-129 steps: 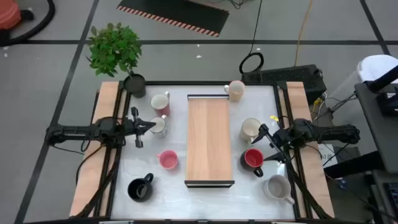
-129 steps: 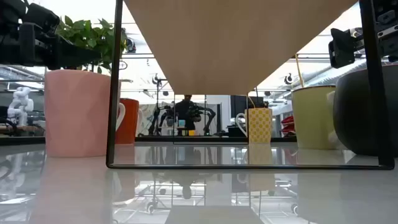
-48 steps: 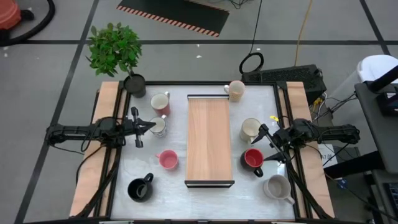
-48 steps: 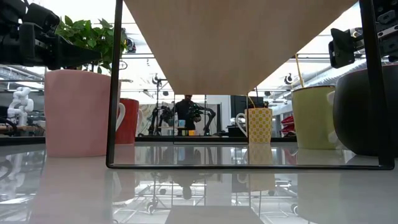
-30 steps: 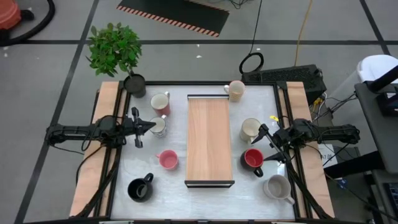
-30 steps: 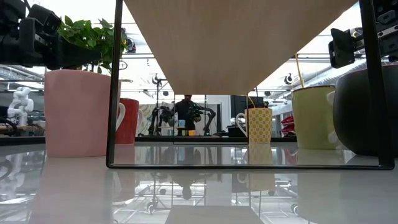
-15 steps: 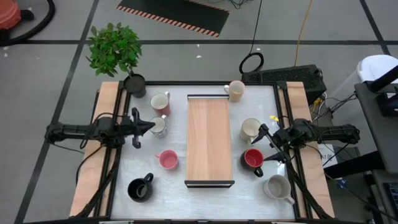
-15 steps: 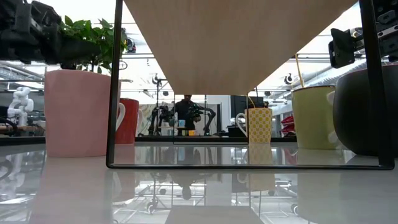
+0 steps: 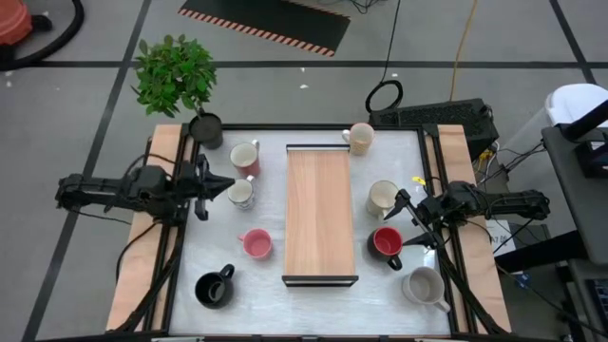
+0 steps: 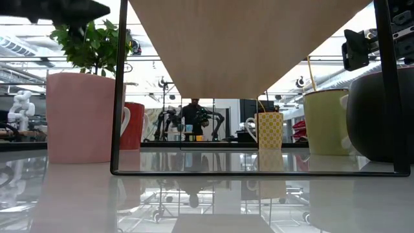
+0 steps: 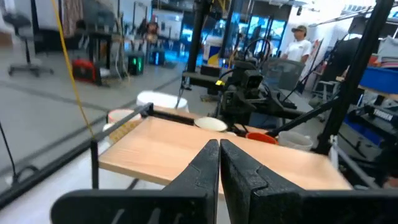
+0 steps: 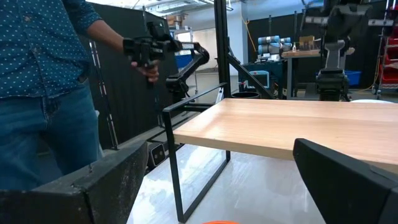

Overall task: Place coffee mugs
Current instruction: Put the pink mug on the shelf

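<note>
Several mugs stand upright on the white table around a wooden shelf (image 9: 320, 214). On the left are a red one (image 9: 245, 155), a cream one (image 9: 241, 194), a pink one (image 9: 256, 243) and a black one (image 9: 214, 288). On the right are two cream ones (image 9: 360, 137) (image 9: 383, 198), a red one (image 9: 386, 241) and a grey one (image 9: 424, 285). My left gripper (image 9: 231, 182) is shut and empty, raised beside the left cream mug and pointing level over the shelf (image 11: 161, 146). My right gripper (image 9: 410, 221) stands open beside the right red mug, holding nothing.
A potted plant (image 9: 176, 76) stands at the table's far left corner. The shelf rests on thin black legs (image 12: 176, 174) with free room beneath it (image 10: 252, 162). A person in jeans (image 12: 43, 93) stands beyond the table's near side.
My left gripper has risen from above the mugs to higher still, staying shut and level and rolling slightly. In the low view it has climbed to the picture's top edge. The mugs have not moved.
</note>
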